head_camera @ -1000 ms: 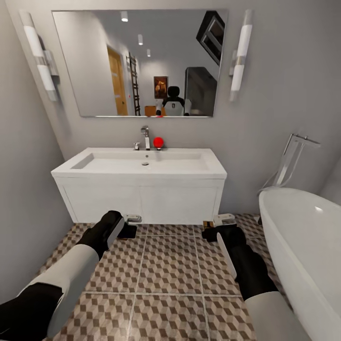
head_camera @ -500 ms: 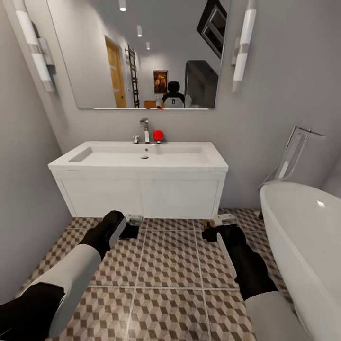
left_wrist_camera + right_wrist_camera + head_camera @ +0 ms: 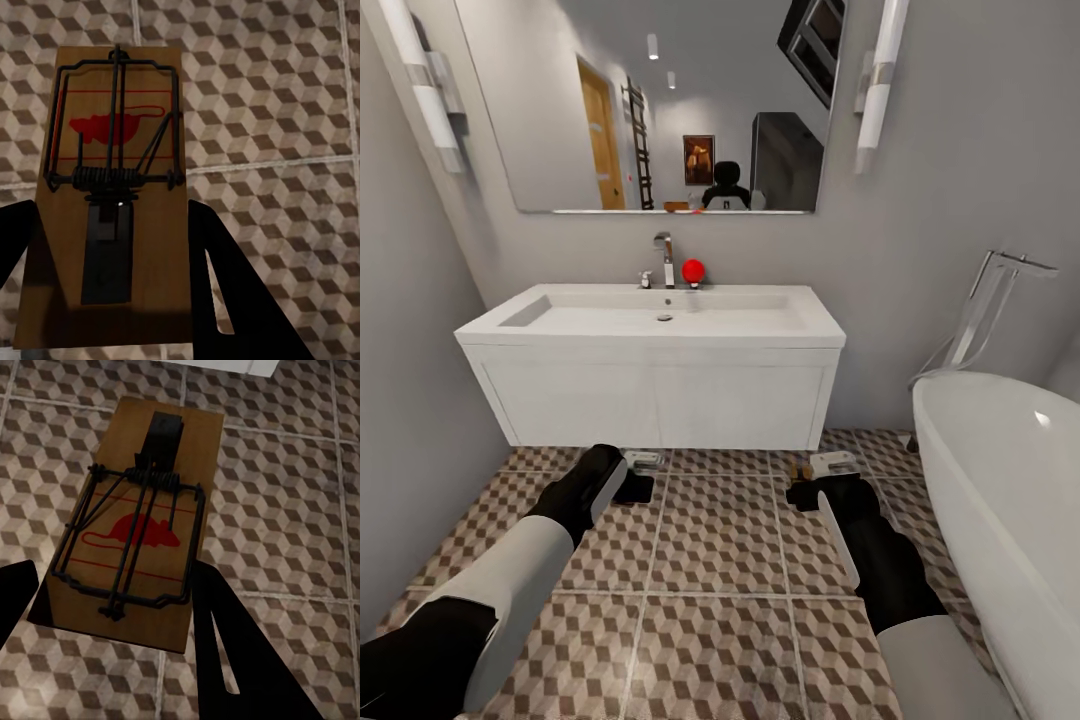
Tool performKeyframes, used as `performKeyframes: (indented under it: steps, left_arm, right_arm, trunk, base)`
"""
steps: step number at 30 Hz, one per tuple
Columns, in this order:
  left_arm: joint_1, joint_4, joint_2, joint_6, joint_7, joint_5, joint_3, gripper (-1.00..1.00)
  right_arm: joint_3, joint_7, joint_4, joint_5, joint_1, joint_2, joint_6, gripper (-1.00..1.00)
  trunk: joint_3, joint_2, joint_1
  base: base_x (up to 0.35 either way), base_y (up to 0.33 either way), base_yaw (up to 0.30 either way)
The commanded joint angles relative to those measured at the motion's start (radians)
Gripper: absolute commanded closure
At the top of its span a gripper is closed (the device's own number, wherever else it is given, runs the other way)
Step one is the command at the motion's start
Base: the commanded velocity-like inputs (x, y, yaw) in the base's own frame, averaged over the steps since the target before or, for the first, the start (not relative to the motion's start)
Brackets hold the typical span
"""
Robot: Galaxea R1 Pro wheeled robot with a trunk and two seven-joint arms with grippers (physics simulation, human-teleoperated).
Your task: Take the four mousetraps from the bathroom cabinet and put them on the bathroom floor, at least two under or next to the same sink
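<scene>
A mousetrap (image 3: 112, 187), a wooden plate with a red mouse print and a black wire spring, sits between the fingers of my left gripper (image 3: 109, 217), which is shut on it. My right gripper (image 3: 116, 577) is shut on a second mousetrap (image 3: 142, 525) of the same look. In the head view the left gripper (image 3: 635, 478) and right gripper (image 3: 810, 482) hover low over the cube-patterned bathroom floor (image 3: 720, 540), just in front of the white wall-hung sink (image 3: 560, 330). The cabinet is in view.
A white bathtub (image 3: 1000, 470) with a chrome filler stands at the right. A grey wall closes the left side. On the sink's back edge are a chrome tap (image 3: 665, 258) and a red ball (image 3: 693, 270), under a large mirror (image 3: 660, 120).
The whole head view has shifted: the sink and mirror sit higher and larger in the picture, so the camera has moved closer. Both arms keep their pose and their mousetraps.
</scene>
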Motion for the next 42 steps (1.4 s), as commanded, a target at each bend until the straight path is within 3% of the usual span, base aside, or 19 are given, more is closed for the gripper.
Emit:
performKeyframes:
  steps: [1, 18, 36, 42]
  left_arm:
    - [-0.001, -0.002, 0.0, 0.004, 0.004, 0.005, -0.004, 1.0]
    - [-0.001, -0.028, -0.02, 0.004, 0.004, 0.005, -0.005, 1.0]
    - [-0.001, -0.034, -0.023, 0.005, 0.004, 0.005, -0.005, 1.0]
    - [-0.001, -0.107, -0.022, 0.008, 0.006, 0.005, -0.005, 1.0]
  right_arm:
    - [0.001, -0.002, -0.001, 0.004, -0.001, 0.0, 0.005, 1.0]
    - [0.001, -0.002, -0.001, 0.004, -0.001, -0.001, 0.005, 1.0]
    - [0.001, -0.004, -0.001, 0.005, -0.001, -0.003, 0.005, 1.0]
    - [-0.001, -0.004, -0.001, 0.006, -0.001, -0.003, 0.005, 1.0]
  trunk:
    - [-0.006, -0.008, 0.004]
    - [-0.086, -0.127, 0.069]
    - [-0.171, -0.253, 0.138]
    - [-0.199, -0.295, 0.161]
  base:
    - [0.0, 0.0, 0.0]
    - [0.0, 0.0, 0.0]
    - [0.0, 0.0, 0.0]
    - [0.0, 0.0, 0.0]
